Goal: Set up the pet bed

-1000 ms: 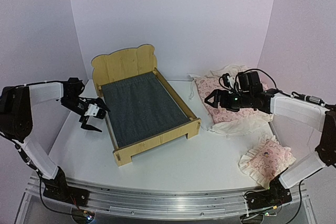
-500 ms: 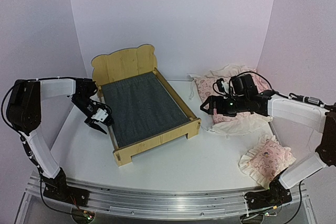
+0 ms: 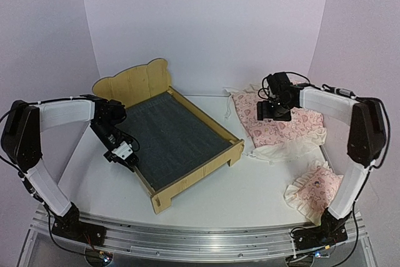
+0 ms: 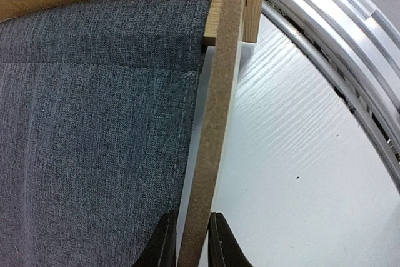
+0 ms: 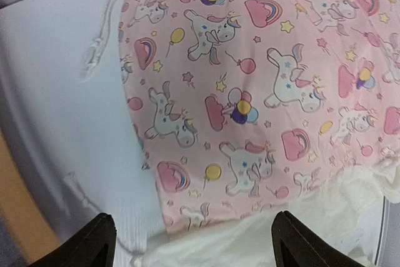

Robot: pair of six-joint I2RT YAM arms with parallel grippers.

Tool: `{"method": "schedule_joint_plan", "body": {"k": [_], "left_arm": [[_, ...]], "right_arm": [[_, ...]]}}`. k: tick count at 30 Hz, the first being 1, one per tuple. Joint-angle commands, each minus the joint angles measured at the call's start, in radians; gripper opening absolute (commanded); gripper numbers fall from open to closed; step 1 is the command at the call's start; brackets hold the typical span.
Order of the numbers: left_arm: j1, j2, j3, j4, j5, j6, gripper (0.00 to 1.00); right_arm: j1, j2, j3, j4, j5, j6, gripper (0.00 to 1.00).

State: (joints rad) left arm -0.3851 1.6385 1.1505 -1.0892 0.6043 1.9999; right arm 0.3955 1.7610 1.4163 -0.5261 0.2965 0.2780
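Starting at the near right corner of the table [image 3: 250,198], the pillow [image 3: 317,191] lies flat, pink with a cream ruffle, well apart from the bed [image 3: 178,136]. The bed stands on the table left of centre and sits askew: its foot end points toward the near right, and its headboard [image 3: 132,82] stands upright at the far left, near the back wall. A grey fabric base [image 4: 94,123] fills the frame between the low rails. The left gripper [image 4: 191,248] is positioned about midway along the bed's left rail [image 4: 219,92]. Its fingers [image 4: 161,248] are drawn close together, one on the fabric side and one on the table side, pinching the thin plywood edge between them. Beyond the bed, on the far right of the table, the cover [image 3: 284,130] lies spread out, pink with a unicorn print and a cream ruffle along its near edge. A thin white cord [image 5: 94,51] lies on the table just beside the cover's left edge. The right gripper [image 5: 197,245] points down over the cover with its jaws spread wide and nothing between them. Its fingertips do not touch the fabric.
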Motion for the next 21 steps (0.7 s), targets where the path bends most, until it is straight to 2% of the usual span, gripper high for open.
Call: {"method": "schedule_joint_plan", "body": {"k": [1, 5, 7, 9, 11, 16, 17, 21], "left_arm": [[-0.041, -0.104, -0.034, -0.044, 0.126, -0.149, 0.11], [-0.131, -0.143, -0.072, 0.085, 0.157, -0.433, 0.11], [-0.168, -0.149, -0.089, 0.147, 0.165, -0.567, 0.11], [-0.19, -0.153, -0.104, 0.169, 0.174, -0.626, 0.11], [-0.199, -0.163, -0.118, 0.193, 0.187, -0.666, 0.16], [-0.201, -0.187, -0.111, 0.228, 0.209, -0.72, 0.3], [-0.201, -0.189, -0.099, 0.227, 0.209, -0.721, 0.36], [-0.201, -0.184, -0.02, 0.229, 0.213, -0.781, 0.52]], "right_arm": [[-0.013, 0.195, 0.157, -0.04, -0.05, -0.084, 0.85], [-0.019, 0.337, 0.24, -0.045, -0.061, -0.082, 0.82], [-0.028, 0.388, 0.255, -0.048, -0.036, -0.067, 0.75], [-0.035, 0.428, 0.261, -0.052, -0.021, -0.049, 0.64], [-0.038, 0.451, 0.264, -0.064, -0.027, -0.032, 0.5], [-0.038, 0.388, 0.268, -0.103, -0.014, -0.006, 0.03], [-0.038, 0.354, 0.266, -0.107, -0.002, -0.005, 0.0], [-0.038, 0.168, 0.258, -0.11, 0.004, -0.001, 0.0]]}}
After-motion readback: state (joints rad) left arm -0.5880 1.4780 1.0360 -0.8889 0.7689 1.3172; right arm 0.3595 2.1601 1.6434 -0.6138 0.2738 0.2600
